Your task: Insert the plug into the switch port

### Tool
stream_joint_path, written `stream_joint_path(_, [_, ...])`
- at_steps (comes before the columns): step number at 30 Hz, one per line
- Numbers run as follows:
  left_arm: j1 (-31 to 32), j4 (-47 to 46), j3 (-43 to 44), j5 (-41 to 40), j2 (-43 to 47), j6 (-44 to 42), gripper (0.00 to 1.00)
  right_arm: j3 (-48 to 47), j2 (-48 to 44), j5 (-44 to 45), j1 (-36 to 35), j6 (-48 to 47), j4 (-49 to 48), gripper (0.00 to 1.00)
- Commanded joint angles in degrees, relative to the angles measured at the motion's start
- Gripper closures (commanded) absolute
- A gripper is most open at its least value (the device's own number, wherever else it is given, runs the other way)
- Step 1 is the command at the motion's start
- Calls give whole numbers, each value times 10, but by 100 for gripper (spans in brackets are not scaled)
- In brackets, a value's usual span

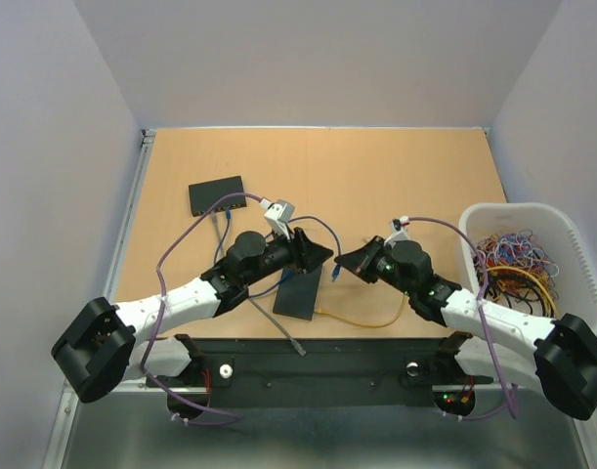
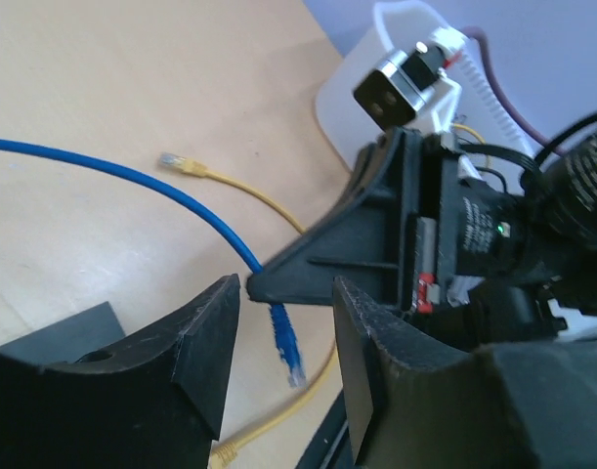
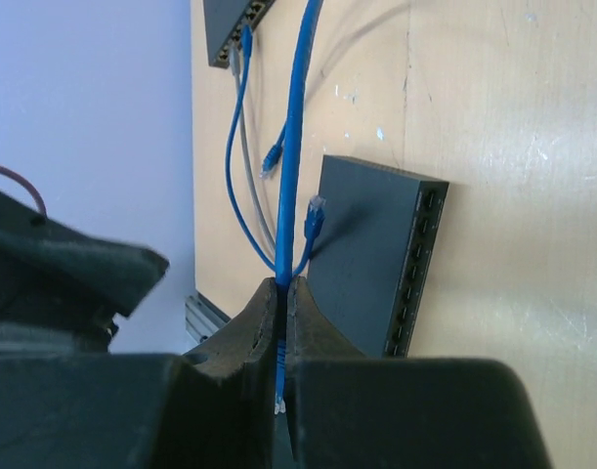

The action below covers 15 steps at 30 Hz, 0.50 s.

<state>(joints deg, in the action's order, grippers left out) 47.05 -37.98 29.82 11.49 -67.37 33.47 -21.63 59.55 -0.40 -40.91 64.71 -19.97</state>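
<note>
Plug (image 2: 284,344) hangs below the right end effector (image 3: 283,293), clamped on its cable (image 3: 296,117), switch (image 3: 371,244) lying ahead on the surface (image 3: 513,147); left end effector (image 2: 286,293) gapes.

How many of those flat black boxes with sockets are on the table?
2. The far switch sits toward the back left; the near switch lies around the middle, closer to the front. I see no others, though one could be hidden.
</note>
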Motion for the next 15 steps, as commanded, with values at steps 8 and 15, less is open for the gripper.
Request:
stream_joint_path(8, [49,-54,-20,30,-9,-5,50,-56,-7,29,-2,14,-24,100])
stream_joint_path(15, [60,-49,-3,28,-48,-13,57,-50,-18,27,-3,15,-20,100])
